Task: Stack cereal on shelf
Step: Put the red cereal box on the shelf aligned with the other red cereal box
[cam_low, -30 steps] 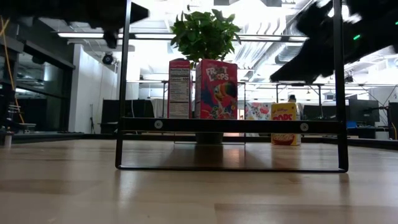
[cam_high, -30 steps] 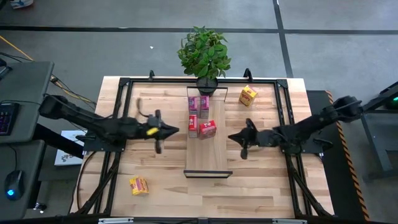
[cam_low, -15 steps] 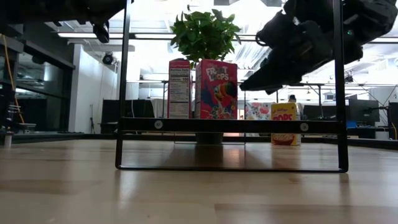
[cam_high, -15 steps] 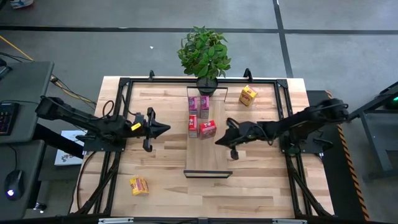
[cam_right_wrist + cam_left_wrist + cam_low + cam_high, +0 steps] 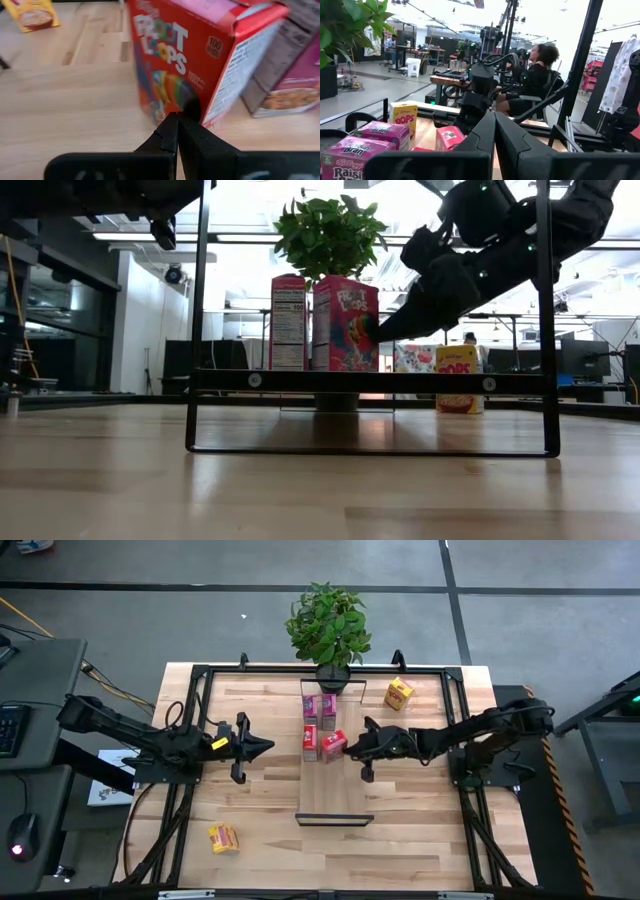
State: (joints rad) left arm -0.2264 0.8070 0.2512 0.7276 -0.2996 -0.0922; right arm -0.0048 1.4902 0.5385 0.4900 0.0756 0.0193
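Note:
The shelf is a light-wood board in a black frame at the table's middle. On its far half stand two pink boxes, a red box and a red Froot Loops box. One yellow box stands on the table at the far right, and another lies at the near left. My right gripper is shut, its tips against the Froot Loops box. My left gripper is shut and empty, left of the shelf. My right gripper touches the Froot Loops box with its shut fingertips at the low part of the corner edge between the printed front and the side panel. The fingers come slanting down from the table's right. The box stands upright on the shelf board.
A potted plant stands at the shelf's far end. The black frame rails run round the tabletop. A person sits beyond the table in the left wrist view. Bare wood lies on the shelf's near half and on both sides of it.
My right gripper has gone toward the table's left and a little toward the far edge, up to the Froot Loops box, which has turned slightly on the shelf. My left gripper has drawn back a little toward the table's left edge.

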